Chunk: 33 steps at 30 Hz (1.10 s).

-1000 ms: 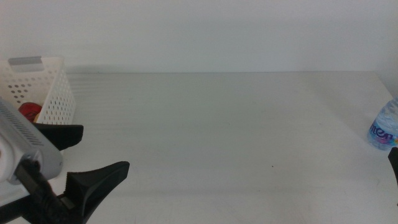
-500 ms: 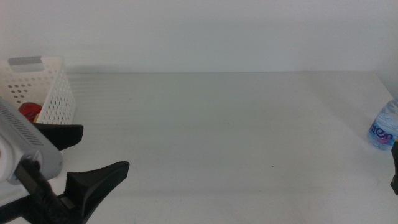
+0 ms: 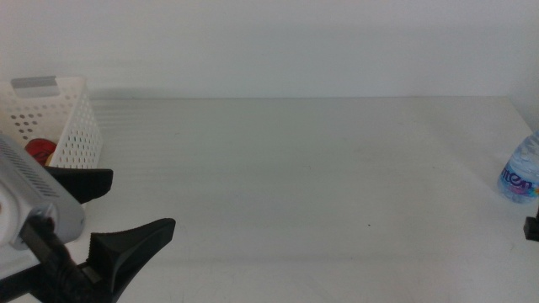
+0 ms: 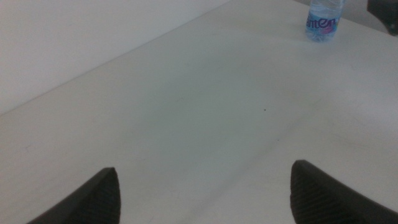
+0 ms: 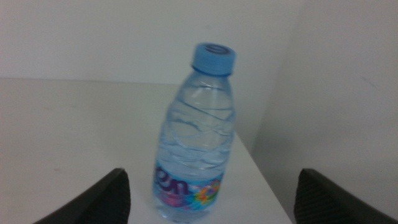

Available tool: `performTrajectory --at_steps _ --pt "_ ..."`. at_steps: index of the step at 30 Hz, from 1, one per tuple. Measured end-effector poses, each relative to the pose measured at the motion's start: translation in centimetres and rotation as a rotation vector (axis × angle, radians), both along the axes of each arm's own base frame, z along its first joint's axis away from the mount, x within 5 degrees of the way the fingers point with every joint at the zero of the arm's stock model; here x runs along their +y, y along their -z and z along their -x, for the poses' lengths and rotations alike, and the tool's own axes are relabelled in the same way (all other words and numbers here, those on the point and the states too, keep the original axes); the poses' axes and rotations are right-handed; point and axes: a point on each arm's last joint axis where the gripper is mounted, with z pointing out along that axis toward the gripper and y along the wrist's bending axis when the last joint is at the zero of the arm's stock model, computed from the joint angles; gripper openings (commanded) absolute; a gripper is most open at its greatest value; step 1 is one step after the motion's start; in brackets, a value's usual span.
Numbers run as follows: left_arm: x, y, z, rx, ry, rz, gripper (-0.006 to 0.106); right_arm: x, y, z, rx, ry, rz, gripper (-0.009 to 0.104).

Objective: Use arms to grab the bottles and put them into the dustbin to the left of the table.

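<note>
One water bottle (image 3: 521, 175), clear with blue cap, upright just ahead of right gripper (image 5: 208, 199), seen between its spread jaws. One white basket (image 3: 52, 118) with holed sides, just behind left gripper (image 3: 126, 210). One red can (image 3: 38, 150) inside basket, partly hidden by its wall. One white table (image 3: 295, 168) under both. Two grippers, each with two dark jaws, both pairs held wide apart, nothing gripped. Only a dark tip of right one in middle view.
</note>
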Motion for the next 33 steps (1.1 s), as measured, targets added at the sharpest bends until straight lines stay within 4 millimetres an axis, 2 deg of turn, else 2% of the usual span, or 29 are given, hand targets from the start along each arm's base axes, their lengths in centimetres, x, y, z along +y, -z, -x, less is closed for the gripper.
performTrajectory --at_steps 11,25,33 --pt "0.0 0.0 0.0 0.000 0.000 0.000 0.090 0.0 1.3 -4.7 0.035 0.062 -0.009 0.072" --pt "0.0 0.0 0.0 0.000 0.000 0.000 0.090 -2.0 2.3 -6.5 0.054 0.184 -0.022 0.072" --pt "0.0 0.0 0.0 0.000 0.000 0.000 0.090 -1.4 1.7 -8.3 0.012 0.095 0.005 0.072"
